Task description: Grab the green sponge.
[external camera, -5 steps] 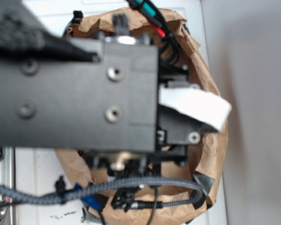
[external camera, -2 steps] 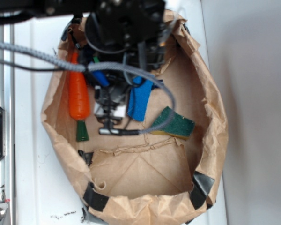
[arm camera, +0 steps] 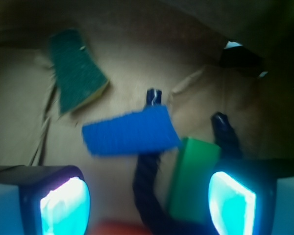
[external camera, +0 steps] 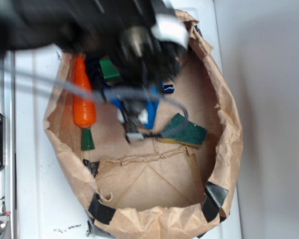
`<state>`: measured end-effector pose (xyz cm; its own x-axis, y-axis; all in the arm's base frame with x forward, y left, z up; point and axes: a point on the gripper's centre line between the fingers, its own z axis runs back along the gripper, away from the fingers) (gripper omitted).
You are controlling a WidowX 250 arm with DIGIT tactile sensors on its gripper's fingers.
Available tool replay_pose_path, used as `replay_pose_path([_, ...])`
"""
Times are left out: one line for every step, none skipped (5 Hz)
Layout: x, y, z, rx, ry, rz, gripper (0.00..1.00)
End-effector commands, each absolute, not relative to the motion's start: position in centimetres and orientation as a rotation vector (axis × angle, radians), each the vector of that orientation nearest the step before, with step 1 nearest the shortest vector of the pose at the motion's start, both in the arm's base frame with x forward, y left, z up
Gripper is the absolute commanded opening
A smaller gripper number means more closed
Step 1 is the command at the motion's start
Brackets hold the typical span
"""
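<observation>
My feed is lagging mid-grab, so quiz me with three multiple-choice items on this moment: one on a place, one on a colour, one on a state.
1. Where does the dark green scouring sponge with a yellow foam layer lie?
A. On the brown paper bag's floor
B. On the white tabletop outside the bag
C. On top of the orange toy carrot

2. What colour is the flat rectangular piece at the middle of the wrist view?
A. Red
B. Blue
C. Yellow

3. How does the gripper stand?
A. Shut on the sponge
B. Shut on the carrot
C. Open, holding nothing

Answers: 1 A, the exterior view shows it inside the bag walls. 2 B, it is plainly blue. 3 C, the wrist view shows both fingers wide apart with the sponge lying far ahead of them.
</observation>
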<state>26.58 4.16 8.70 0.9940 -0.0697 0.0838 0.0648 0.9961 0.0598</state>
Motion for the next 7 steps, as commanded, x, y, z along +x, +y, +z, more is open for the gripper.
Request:
replay_pose_path([29.3, 2.3, 8.5, 0.094, -0.143, -0.05, 1.0])
replay_pose_path([29.7, 2.2, 8.5, 0.024, -0.188, -0.092, 1.0])
replay_pose_path([30.4, 2.2, 8.9, -0.015, -0.192, -0.108, 1.0])
replay_pose_path([30.9, 2.1, 8.9, -0.094, -0.206, -0.171, 1.0])
replay_pose_path([31.4, 1.2, 8.9, -0.085, -0.225, -0.163, 1.0])
replay_pose_path([31.3, 0.4, 9.2, -0.076, -0.236, -0.175, 1.0])
replay_pose_path([31.1, 0.3, 8.7, -0.083, -0.257, -0.204, 1.0])
